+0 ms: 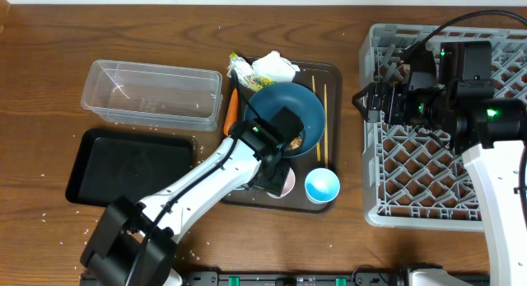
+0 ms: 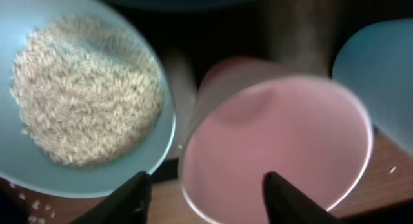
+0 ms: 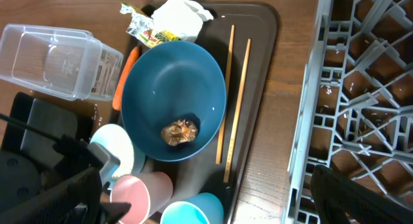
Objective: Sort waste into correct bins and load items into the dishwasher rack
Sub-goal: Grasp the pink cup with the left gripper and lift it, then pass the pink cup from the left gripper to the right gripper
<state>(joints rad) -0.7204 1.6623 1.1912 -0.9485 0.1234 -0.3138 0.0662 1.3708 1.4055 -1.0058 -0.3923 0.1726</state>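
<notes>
Status: early by my read; nothing sorted or loaded yet.
Waste: tissue and wrapper at far edge of serving tray; carrot beside blue dish; brown lump inside that dish.
Bins: clear tub and black tray, left of serving tray; no waste seen inside.
Rack: dishwasher rack at right, no dishes visible in it.
Dishes: chopsticks, blue cup, pink cup, light blue bowl all on serving tray.
Left gripper: partly open at pink cup's rim, one finger outside, one over the mouth; no grip visible.
Right gripper: wide open, empty, over rack's left edge.
Views: left wrist alone shows rice in the bowl; right wrist shows the lump; overhead has the arm over both.
</notes>
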